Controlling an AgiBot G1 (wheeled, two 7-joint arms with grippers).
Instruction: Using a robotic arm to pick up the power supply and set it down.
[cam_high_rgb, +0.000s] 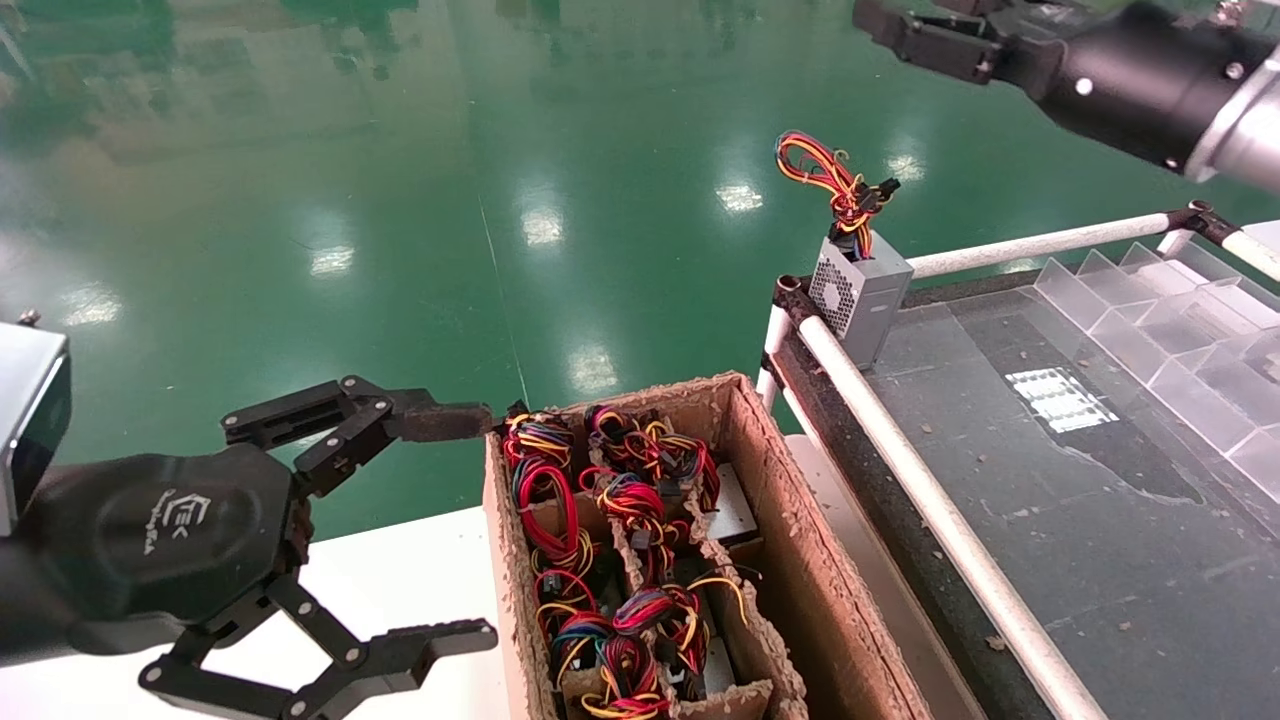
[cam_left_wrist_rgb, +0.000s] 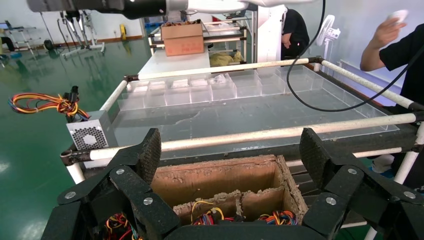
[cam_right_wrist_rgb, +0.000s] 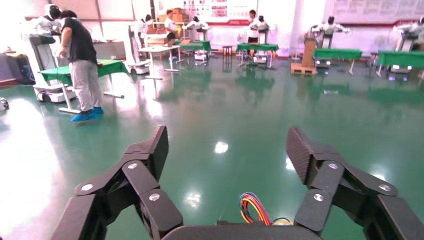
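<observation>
My right black two-finger gripper (cam_right_wrist_rgb: 227, 150) is spread wide and empty, high over open green floor (cam_high_rgb: 400, 150), far right, forearm angled in from the right. Below and nearer, the small silver-grey metal power supply (cam_high_rgb: 858, 292) stands on the far-left corner of the dark worktable (cam_high_rgb: 1050, 480), touching the white rail (cam_high_rgb: 930, 510), wires up. My left black gripper (cam_high_rgb: 470, 530) also gapes open, just left of the brown cardboard box (cam_high_rgb: 800, 560) of alike units.
</observation>
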